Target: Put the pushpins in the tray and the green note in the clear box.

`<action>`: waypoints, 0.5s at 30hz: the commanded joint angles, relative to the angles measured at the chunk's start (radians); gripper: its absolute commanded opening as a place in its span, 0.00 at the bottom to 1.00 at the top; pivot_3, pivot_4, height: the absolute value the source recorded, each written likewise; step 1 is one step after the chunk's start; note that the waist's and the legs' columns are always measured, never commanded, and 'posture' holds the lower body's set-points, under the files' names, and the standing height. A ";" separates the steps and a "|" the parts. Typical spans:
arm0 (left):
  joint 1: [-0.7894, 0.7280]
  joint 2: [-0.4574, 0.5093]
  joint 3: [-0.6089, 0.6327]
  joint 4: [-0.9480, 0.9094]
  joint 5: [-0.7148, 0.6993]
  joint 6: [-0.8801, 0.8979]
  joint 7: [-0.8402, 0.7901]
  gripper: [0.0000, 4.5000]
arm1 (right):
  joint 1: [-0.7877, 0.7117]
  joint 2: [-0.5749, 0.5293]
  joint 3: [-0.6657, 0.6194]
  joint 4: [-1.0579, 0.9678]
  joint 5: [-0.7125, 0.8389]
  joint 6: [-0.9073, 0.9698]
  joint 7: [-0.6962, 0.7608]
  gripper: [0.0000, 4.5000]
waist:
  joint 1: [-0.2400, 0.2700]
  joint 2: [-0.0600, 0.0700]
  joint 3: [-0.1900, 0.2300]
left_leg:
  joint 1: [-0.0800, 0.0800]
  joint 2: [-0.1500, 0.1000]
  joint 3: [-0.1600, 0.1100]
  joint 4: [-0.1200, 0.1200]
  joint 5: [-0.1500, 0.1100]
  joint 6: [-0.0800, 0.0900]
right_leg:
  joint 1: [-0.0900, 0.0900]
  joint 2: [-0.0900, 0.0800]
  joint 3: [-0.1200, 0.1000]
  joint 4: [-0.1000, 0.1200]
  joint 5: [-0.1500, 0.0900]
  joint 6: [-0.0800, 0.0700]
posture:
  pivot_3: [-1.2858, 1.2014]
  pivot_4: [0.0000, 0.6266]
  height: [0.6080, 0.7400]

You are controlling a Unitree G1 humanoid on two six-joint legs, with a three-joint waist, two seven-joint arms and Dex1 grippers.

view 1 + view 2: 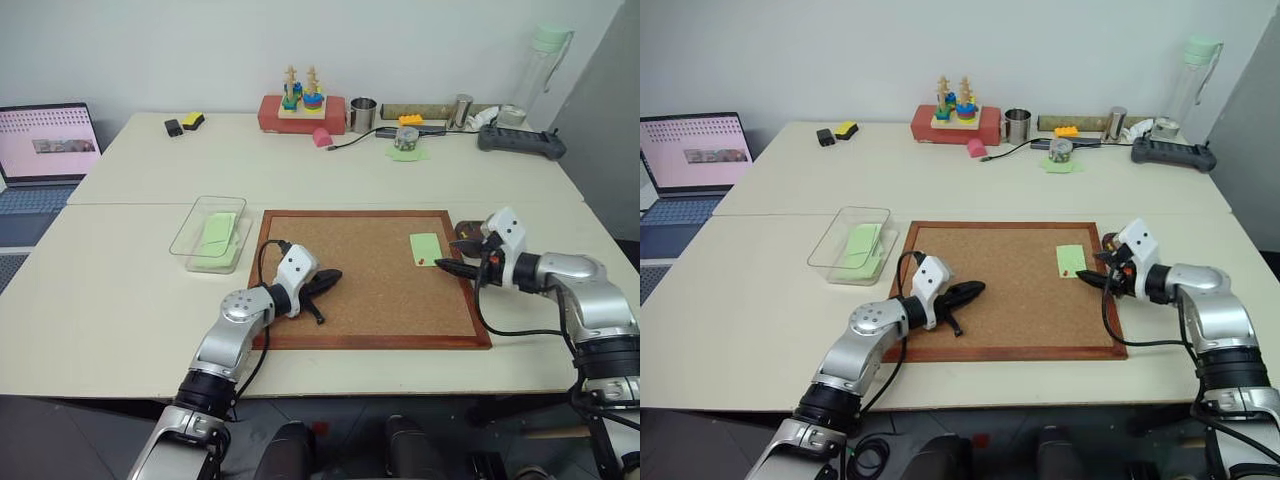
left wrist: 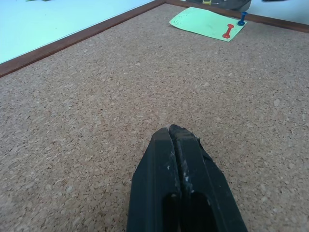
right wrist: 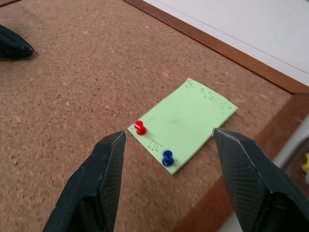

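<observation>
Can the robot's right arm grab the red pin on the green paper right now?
Probably yes. The right gripper hangs open just in front of the red pin, which stands on the green note, with the blue pin nearer to the gripper.

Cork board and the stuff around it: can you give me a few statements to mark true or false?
1. The green note lies on the cork board. True.
2. A red pin and a blue pin stick in the note. True.
3. The right gripper is clamped on the red pin. False: it is open and holds nothing.
4. The left gripper is wide open. False: it is shut, over bare cork.
5. The clear box is empty. False: green paper lies in it.
</observation>
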 commanded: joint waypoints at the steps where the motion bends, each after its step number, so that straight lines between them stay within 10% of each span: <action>1: 0.015 -0.008 -0.029 0.030 0.017 0.019 -0.003 0.00 | -0.030 0.016 0.007 0.047 -0.020 -0.054 -0.008 0.67 | 0.001 0.000 0.000 | 0.000 0.000 0.000 0.000 0.000 0.000 | 0.000 0.000 0.000 0.000 0.000 0.000 | 0.52 0.24 1.00; 9: 0.027 -0.005 -0.026 0.022 0.017 0.020 -0.001 0.00 | -0.047 0.023 0.008 0.106 -0.026 -0.092 0.001 0.57 | 0.000 0.000 0.000 | 0.000 0.000 0.000 0.000 0.000 0.000 | 0.000 -0.001 0.000 0.000 0.000 0.000 | 0.52 0.24 1.00; 15: 0.027 -0.005 -0.027 0.023 0.018 0.021 -0.002 0.00 | -0.040 0.018 0.006 0.123 -0.025 -0.110 0.006 0.27 | 0.000 0.000 0.000 | 0.000 0.000 0.000 0.000 0.000 0.000 | 0.000 -0.001 0.000 0.000 0.000 0.000 | 0.52 0.24 1.00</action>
